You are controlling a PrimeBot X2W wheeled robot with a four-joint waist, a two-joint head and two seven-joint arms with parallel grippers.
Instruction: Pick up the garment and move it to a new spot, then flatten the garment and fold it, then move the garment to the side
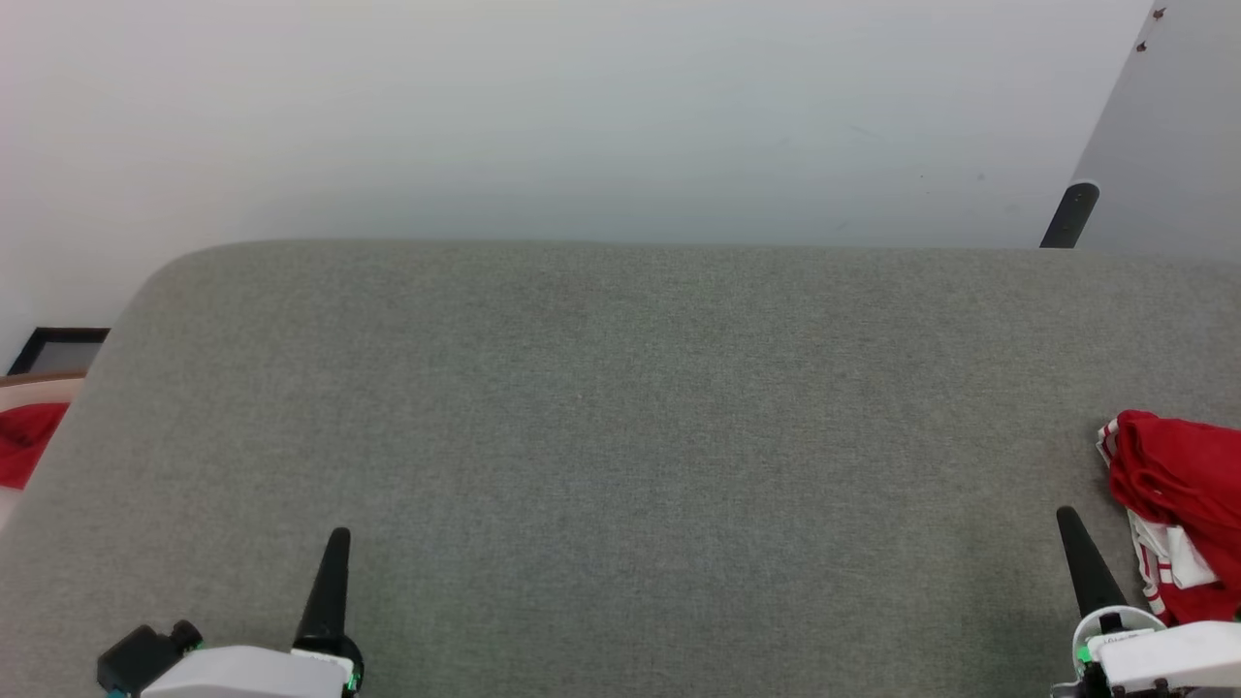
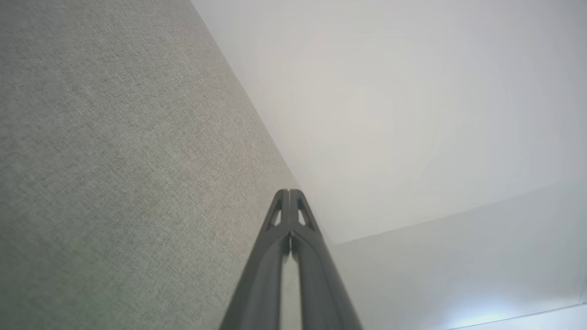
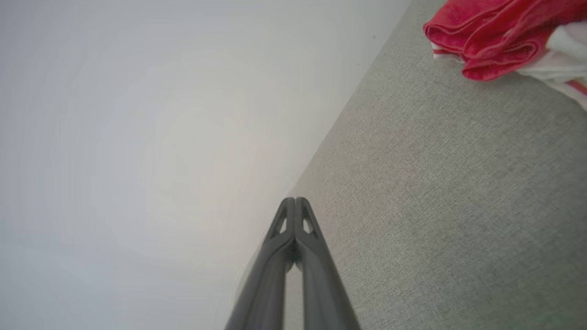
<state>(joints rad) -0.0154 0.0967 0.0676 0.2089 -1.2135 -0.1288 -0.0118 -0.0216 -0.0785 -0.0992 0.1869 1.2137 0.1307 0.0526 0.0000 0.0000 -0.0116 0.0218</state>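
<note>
The garment (image 1: 1178, 494), a red jersey with white parts and red-striped trim, lies bunched in a heap at the right edge of the grey surface (image 1: 620, 436). The right wrist view has the same garment (image 3: 495, 36) in its upper right corner. My right gripper (image 1: 1066, 517) is shut and empty, just left of the heap and apart from it; its tips (image 3: 295, 200) meet over the grey fabric. At the lower left my left gripper (image 1: 338, 536) is shut too, holding nothing, far from the garment, with its tips (image 2: 289, 191) pressed together.
A small red cloth scrap (image 1: 27, 441) lies beyond the surface's left edge, beside a dark frame (image 1: 58, 349). A black leg (image 1: 1069, 215) of some furniture stands behind the far right edge. A pale wall runs along the back of the surface.
</note>
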